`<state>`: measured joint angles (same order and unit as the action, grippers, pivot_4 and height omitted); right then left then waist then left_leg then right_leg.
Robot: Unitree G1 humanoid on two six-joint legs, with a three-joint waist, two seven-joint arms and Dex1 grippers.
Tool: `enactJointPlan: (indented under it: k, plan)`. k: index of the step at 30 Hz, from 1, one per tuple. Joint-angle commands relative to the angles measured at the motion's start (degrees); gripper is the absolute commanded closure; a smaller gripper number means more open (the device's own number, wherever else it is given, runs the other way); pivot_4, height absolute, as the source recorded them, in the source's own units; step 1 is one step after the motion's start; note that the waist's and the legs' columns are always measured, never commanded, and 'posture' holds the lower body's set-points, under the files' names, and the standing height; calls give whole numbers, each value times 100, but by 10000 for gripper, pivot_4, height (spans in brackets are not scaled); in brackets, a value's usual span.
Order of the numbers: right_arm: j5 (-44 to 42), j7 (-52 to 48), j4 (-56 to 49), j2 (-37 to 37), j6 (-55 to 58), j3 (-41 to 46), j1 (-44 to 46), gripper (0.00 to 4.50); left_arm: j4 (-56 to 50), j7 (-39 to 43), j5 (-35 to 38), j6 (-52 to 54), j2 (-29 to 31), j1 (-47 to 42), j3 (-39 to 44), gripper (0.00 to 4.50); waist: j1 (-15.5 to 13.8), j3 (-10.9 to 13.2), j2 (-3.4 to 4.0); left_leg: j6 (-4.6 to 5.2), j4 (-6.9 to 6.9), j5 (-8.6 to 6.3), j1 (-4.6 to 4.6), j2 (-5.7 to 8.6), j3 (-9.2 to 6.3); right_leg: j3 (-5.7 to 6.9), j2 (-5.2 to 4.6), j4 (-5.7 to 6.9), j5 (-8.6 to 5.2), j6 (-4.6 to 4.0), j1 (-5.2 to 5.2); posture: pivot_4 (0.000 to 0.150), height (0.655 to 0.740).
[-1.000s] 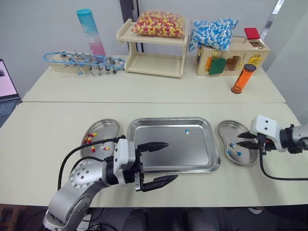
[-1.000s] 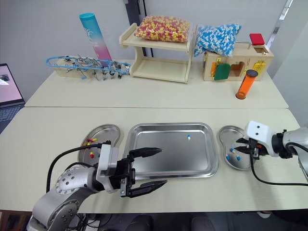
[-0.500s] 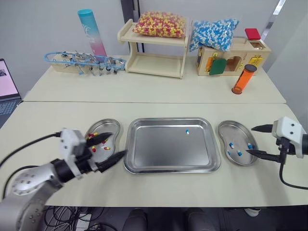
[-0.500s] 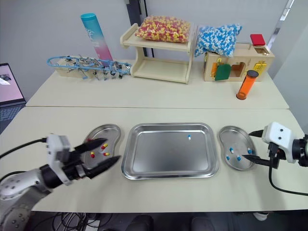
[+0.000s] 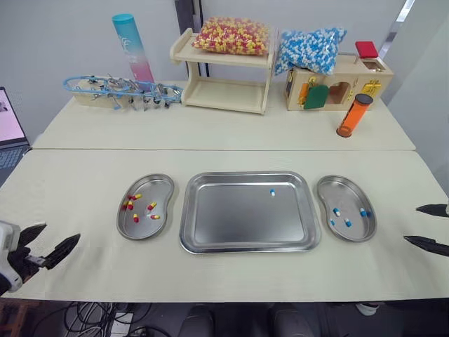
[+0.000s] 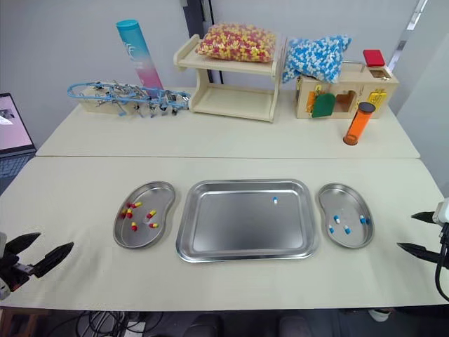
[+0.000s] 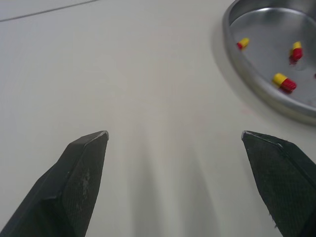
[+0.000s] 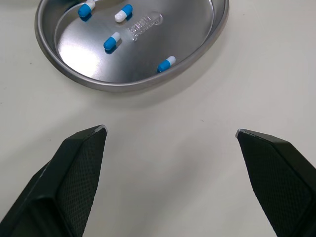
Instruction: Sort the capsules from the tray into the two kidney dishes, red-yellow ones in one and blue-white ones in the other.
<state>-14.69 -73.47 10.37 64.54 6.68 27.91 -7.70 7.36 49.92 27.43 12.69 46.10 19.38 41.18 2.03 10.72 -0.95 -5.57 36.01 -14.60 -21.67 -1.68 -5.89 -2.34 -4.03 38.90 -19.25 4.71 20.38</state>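
One blue-white capsule (image 5: 273, 192) lies alone in the steel tray (image 5: 238, 221) at the middle of the worktop (image 5: 77, 175), near the tray's far right corner; to the tray's left sits the left kidney dish (image 5: 163, 181) with red-yellow capsules (image 5: 135, 217) in it, five as far as I can count from the head views; to the tray's right sits the right kidney dish (image 5: 335, 191), holding four blue-white capsules (image 8: 112, 41) scattered apart on its floor; my left hand (image 5: 62, 232) hangs low over bare worktop at the near left edge, well apart from the left kidney dish, its two black fingers spread wide and holding nothing; my right hand (image 5: 411, 224) hangs over bare worktop near the outer rim of the right kidney dish, fingers likewise spread wide, nothing between them.
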Motion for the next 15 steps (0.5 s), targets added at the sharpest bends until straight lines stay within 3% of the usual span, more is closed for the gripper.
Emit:
enactJointPlan:
  k: [1,15]
  plan:
    - [-61,-21,-40,73,-84,88,43,319,84,67,-29,-187,111,-66,196,0,-2,0,-1,0,0,0,-2,0,0,1,0,0,0,0,0,1500,7400]
    - [78,54,635,46,-186,-426,588,319,-649,182,1,-309,-114,535,352,0,4,0,-1,0,1,0,0,-2,4,-2,0,0,0,1,-1,1500,7400]
